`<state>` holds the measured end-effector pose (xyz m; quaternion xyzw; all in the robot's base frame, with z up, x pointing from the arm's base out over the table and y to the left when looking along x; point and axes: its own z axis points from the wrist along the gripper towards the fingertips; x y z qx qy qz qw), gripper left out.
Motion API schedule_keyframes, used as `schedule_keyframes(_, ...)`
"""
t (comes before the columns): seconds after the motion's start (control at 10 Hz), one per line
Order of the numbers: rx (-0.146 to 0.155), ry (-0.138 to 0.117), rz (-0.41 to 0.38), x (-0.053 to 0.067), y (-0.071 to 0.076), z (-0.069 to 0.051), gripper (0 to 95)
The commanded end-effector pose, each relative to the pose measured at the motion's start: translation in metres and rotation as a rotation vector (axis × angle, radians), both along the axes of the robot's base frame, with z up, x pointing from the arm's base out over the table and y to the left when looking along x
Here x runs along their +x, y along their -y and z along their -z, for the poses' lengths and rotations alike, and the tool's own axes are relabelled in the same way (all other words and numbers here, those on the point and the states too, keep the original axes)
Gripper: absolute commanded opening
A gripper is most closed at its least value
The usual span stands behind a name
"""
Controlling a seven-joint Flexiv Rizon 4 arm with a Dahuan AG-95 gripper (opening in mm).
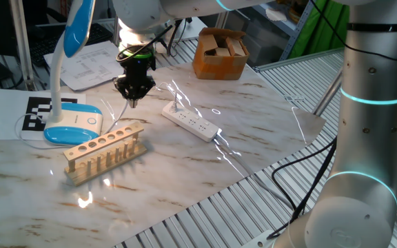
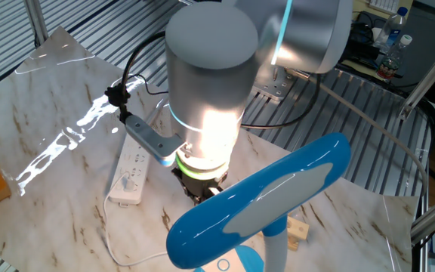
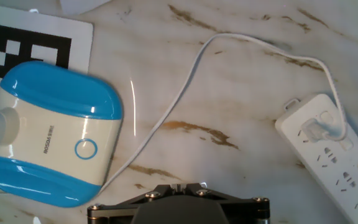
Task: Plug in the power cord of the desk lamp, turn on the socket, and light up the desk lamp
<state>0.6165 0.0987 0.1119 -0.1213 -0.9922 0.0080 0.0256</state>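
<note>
The power cord (image 3: pixel 166 115) already runs from the desk lamp (image 3: pixel 55 140) across the marble surface (image 1: pixel 185 172) into the socket (image 3: pixel 331 149), its plug apparently seated at the near end. The pincer (image 1: pixel 134 100) hangs clenched and empty between lamp and strip, fingertips together, probably for pressing a switch.

Marble-patterned tabletop (image 1: pixel 185 165) under glossy film, glaring at centre. Ribbed metal surface (image 1: pixel 240 213) at lower right. Brown cardboard box (image 1: pixel 219 54) at upper centre, papers (image 1: pixel 92 65) upper left, bottles (image 2: pixel 390 41) at far upper right.
</note>
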Motion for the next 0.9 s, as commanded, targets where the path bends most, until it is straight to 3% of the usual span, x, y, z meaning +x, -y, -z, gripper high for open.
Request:
schedule_keyframes(0.1, -0.004, -0.002, -0.087, 0.0012, 0.0005, -0.0002, 0.0)
schedule_keyframes(0.4, -0.010, -0.011, -0.140, -0.0003, 0.0064, -0.0092, 0.0)
schedule_keyframes(0.9, -0.009, -0.009, -0.136, 0.0008, 0.0072, -0.0092, 0.0)
